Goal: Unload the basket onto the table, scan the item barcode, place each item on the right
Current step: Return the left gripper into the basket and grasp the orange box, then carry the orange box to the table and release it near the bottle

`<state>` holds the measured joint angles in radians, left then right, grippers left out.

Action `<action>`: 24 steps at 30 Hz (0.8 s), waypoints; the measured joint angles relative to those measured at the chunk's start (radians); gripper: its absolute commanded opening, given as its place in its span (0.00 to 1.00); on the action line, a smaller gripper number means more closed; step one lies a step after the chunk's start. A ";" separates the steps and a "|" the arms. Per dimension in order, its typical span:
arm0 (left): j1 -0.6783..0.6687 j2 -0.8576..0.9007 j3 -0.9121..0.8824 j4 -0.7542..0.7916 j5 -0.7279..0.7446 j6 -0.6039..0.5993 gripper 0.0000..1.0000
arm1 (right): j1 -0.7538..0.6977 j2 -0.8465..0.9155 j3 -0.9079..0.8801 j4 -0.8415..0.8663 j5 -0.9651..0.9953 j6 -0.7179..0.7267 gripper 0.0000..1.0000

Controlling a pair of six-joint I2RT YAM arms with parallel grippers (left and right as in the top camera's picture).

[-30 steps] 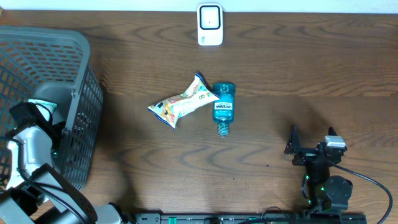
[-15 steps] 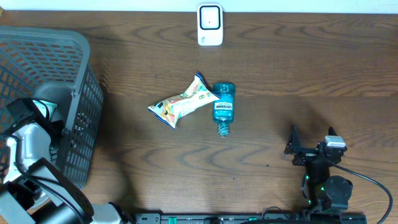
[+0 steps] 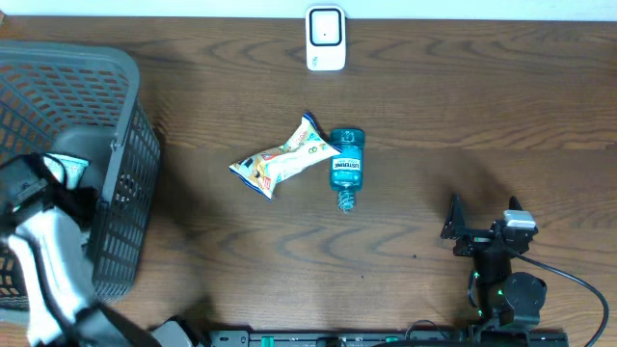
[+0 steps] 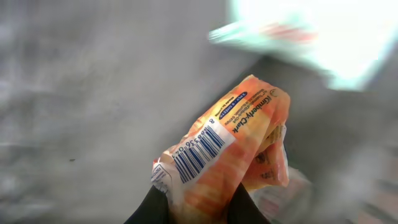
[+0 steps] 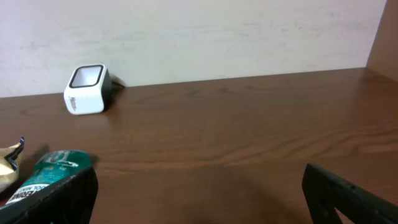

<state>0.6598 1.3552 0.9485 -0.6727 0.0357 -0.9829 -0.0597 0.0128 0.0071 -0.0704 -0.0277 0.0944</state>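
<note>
My left gripper (image 4: 199,210) is shut on an orange plastic-wrapped packet (image 4: 239,140), which stands up between the dark fingers. A white label with a barcode (image 4: 199,152) faces the left wrist camera. In the overhead view the left arm (image 3: 53,246) hangs blurred over the grey basket (image 3: 106,72) at the left, and the packet itself is hidden there. The white scanner (image 3: 326,39) stands at the far edge of the table, also seen from the right wrist as the scanner (image 5: 87,90). My right gripper (image 3: 482,229) rests open at the front right, holding nothing.
A yellow-white snack bag (image 3: 284,157) and a teal mouthwash bottle (image 3: 346,166) lie side by side mid-table. The bottle (image 5: 56,165) shows at the left of the right wrist view. More pale packets lie blurred in the basket behind the held one.
The left gripper went from open to shut on the orange packet. The left arm has risen a little and looks blurred with motion. The right arm is still.
</note>
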 measured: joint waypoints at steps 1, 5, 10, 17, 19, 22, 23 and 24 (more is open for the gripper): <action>0.001 -0.046 0.030 0.001 0.012 0.016 0.07 | 0.000 0.000 0.000 0.000 0.000 0.000 0.99; 0.004 -0.200 0.184 0.027 0.090 0.066 0.07 | 0.000 0.000 0.000 0.000 0.000 0.000 0.99; -0.013 -0.373 0.310 0.190 0.310 0.099 0.07 | 0.000 0.000 0.000 0.000 0.000 0.000 0.99; -0.349 -0.465 0.327 0.284 0.556 0.146 0.07 | 0.000 0.000 0.000 0.000 0.000 0.000 0.99; -0.494 -0.443 0.327 0.243 0.565 0.190 0.07 | 0.000 0.000 0.000 0.000 0.000 0.000 0.99; -0.692 -0.391 0.327 0.151 0.542 0.265 0.07 | 0.000 0.000 0.000 0.001 0.000 0.000 0.99; -0.761 -0.361 0.325 0.097 0.520 0.298 0.07 | 0.000 0.000 0.000 0.000 0.000 0.000 0.99; -0.800 -0.343 0.325 0.068 0.499 0.313 0.07 | 0.000 0.000 0.000 0.001 0.000 0.000 0.99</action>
<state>-0.1406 1.0122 1.2736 -0.6052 0.5350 -0.6697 -0.0597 0.0128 0.0071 -0.0696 -0.0277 0.0944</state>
